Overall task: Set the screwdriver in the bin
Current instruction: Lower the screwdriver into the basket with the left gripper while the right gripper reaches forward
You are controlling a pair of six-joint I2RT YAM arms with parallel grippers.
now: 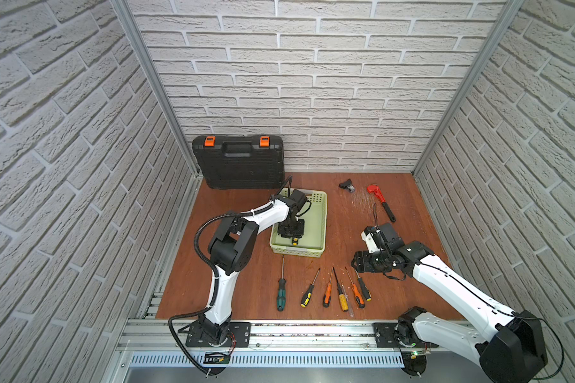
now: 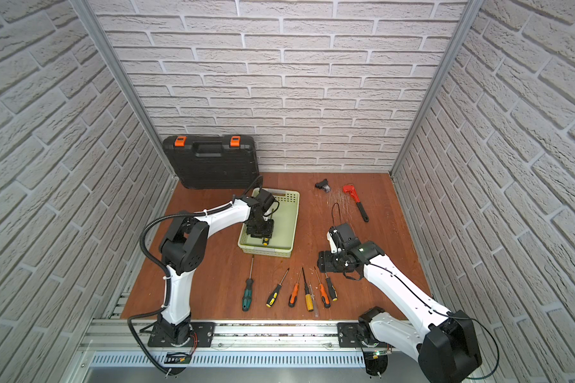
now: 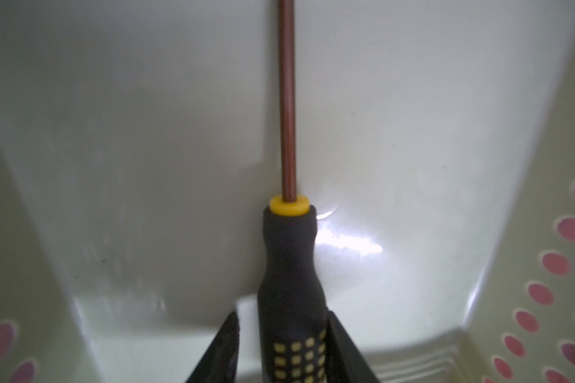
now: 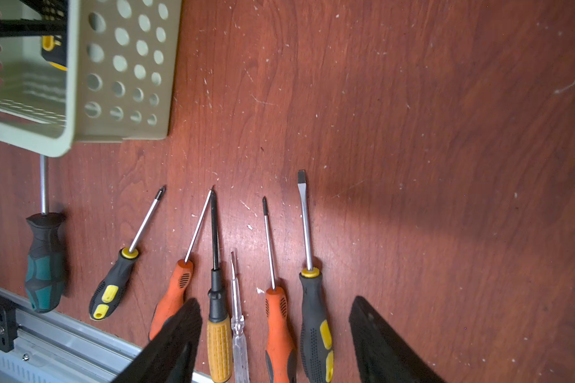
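— At the upper left of a top view, what is seen?

— A black toolcase [image 1: 239, 162] is propped against the wall, clear of the work. Just right of it and lower in the frame, the bin [image 1: 312, 219] is set on the table [image 1: 246, 282], within easy reach of the left arm that is bent over it.

— How is the left gripper [image 3: 281, 318] found?

— It is set low inside the bin, with its jaws slightly parted on either side of the screwdriver [image 3: 289, 265]. A pale gap is seen between one finger and the black-and-yellow handle, so the handle is judged to be bracketed rather than clamped. The thick handle is bracketed, not the thin shaft, presumably because more purchase is offered there.

— Where is the screwdriver placed?

— It is aligned lengthwise along the bin's floor, so that its full length is accommodated. Whether the floor is touched cannot be told.

— And further right?

— Below the bin, a row of other screwdrivers [image 1: 327, 295] is laid out with handles toward the arms' bases, presumably so that each can be taken by its handle. Over the row's right end the right gripper [image 4: 276, 300] is held wide open and empty, apparently in readiness. At the upper right a red wrench [image 1: 380, 200] is seen, well apart from the bin.
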